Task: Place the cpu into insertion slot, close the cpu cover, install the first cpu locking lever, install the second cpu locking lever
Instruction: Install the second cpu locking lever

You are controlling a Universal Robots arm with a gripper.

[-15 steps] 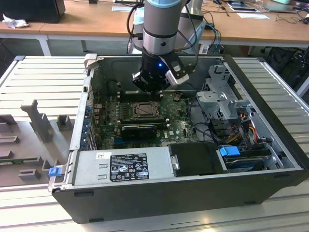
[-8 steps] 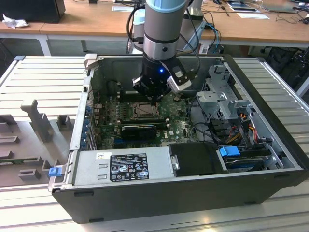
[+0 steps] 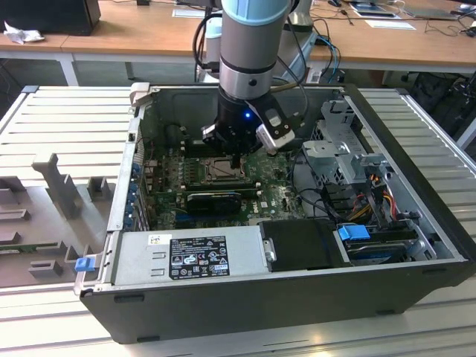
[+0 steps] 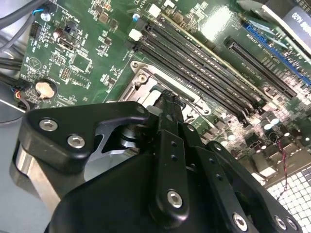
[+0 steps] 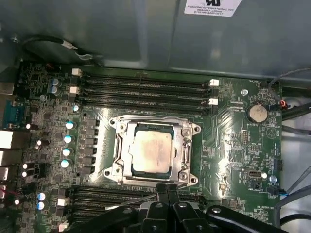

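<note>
Cpu [image 5: 151, 151] seated in insertion slot [image 5: 120, 172], cpu cover [image 5: 185, 150] closed over it; gripper [image 5: 167, 188], fingers pressed together, poised at slot's edge; lever installation judged pending.

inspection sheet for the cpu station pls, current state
Surface: motherboard inside open computer case, lying on a slatted bench.
Job's things: cpu seated in insertion slot; cpu cover down around it.
Clutter: grey fixture blocks at the exterior view's left.
Grippers: gripper at the socket's edge, jaws together, holding nothing visible.
Cables: bundle by the drive cage; wires at the board edge.
Surroundings: wooden desks behind.
</note>
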